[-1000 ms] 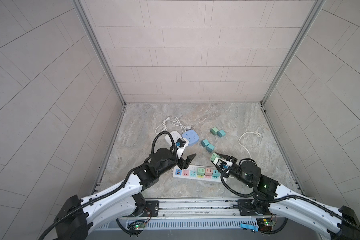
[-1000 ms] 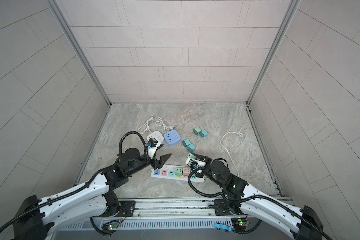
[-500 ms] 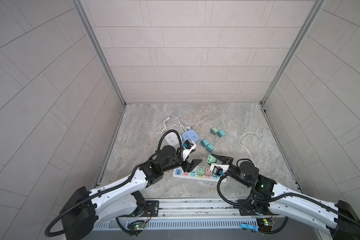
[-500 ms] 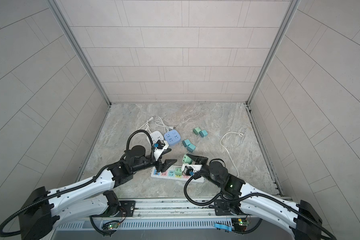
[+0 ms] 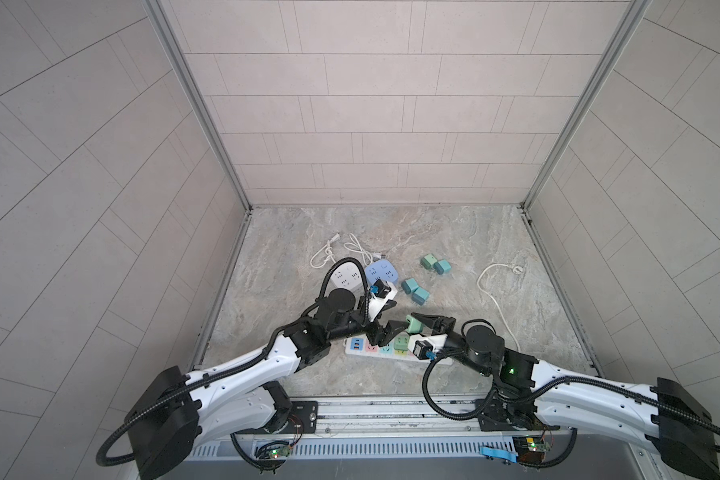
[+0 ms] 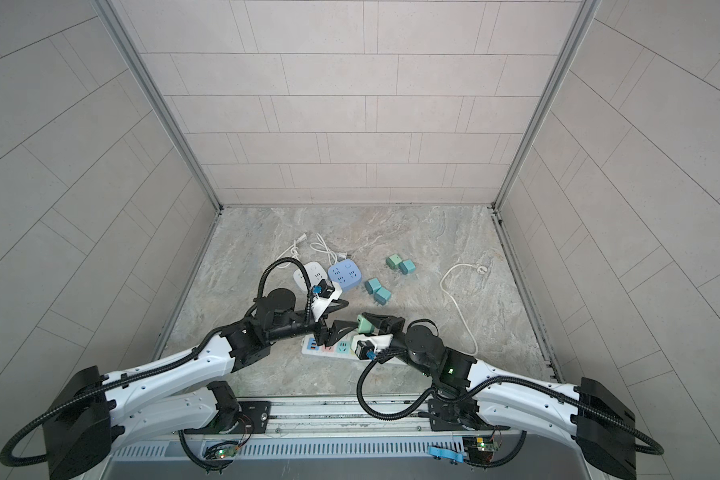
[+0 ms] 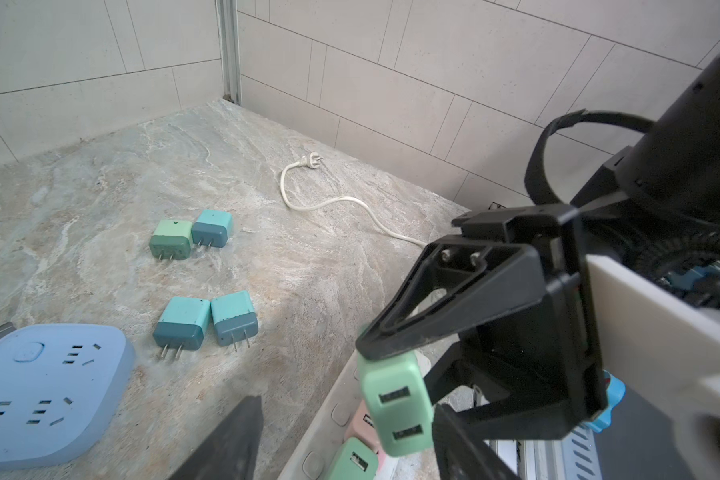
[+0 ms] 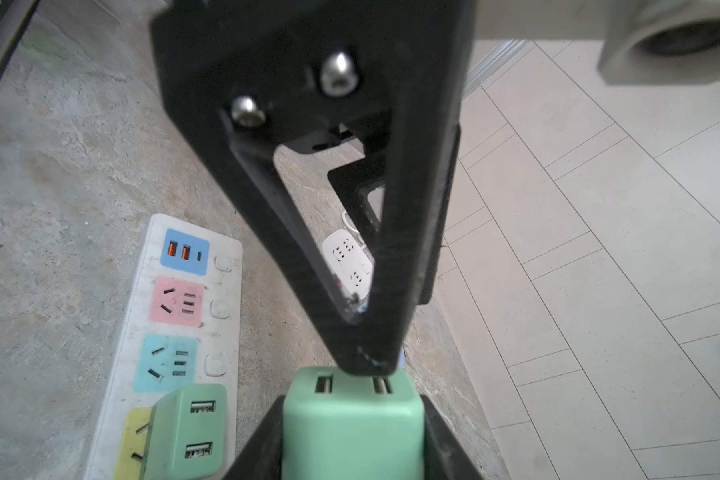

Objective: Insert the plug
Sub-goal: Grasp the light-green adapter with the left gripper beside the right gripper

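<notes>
Here the right tool (image 8: 352, 415) grips the green plug (image 8: 352, 432) over the power strip (image 8: 229, 291); the left tool (image 7: 348, 409) gapes beside it.

Matt plastic plug (image 8: 352, 419) (marbled matt floor (image 5: 433, 232)).

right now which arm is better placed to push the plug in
Right, probably: the right tool is shut on the green plug close to the power strip; the left tool is open, empty.

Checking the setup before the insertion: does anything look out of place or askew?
The open left gripper has one fingertip right at the USB face of the green plug held by the right gripper, apparently touching it, near the power strip. Nothing looks damaged.
</notes>
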You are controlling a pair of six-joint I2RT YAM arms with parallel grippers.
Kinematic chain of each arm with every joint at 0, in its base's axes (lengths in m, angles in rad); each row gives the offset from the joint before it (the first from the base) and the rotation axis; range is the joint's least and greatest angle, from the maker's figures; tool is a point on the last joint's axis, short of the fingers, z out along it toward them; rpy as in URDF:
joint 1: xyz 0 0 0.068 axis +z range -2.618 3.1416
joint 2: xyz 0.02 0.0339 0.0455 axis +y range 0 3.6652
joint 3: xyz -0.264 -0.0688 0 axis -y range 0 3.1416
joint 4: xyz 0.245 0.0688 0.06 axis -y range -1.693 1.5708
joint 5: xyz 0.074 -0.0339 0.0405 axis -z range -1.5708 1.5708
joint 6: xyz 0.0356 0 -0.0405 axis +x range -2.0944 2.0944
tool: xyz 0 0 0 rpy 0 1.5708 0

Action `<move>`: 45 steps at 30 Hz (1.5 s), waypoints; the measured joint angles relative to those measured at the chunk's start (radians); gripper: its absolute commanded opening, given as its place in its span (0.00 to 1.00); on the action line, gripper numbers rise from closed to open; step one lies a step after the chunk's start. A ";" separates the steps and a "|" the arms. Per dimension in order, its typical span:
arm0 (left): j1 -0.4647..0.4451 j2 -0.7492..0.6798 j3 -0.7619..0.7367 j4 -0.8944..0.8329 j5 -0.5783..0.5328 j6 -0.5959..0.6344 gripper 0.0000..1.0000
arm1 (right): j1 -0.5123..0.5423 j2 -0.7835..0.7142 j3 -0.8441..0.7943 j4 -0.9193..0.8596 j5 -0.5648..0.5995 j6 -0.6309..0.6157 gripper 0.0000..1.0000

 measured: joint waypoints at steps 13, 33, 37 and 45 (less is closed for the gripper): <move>-0.004 0.043 0.032 -0.009 0.003 -0.010 0.56 | 0.037 0.074 0.059 0.060 0.058 -0.001 0.00; -0.015 0.100 0.090 -0.060 0.025 -0.019 0.35 | 0.062 0.072 0.069 0.065 0.103 -0.019 0.00; -0.015 0.112 0.104 -0.066 0.023 -0.037 0.34 | 0.063 0.072 0.069 0.066 0.118 -0.029 0.00; -0.015 0.146 0.129 -0.079 0.038 -0.032 0.37 | 0.062 0.058 0.069 0.043 0.128 -0.029 0.00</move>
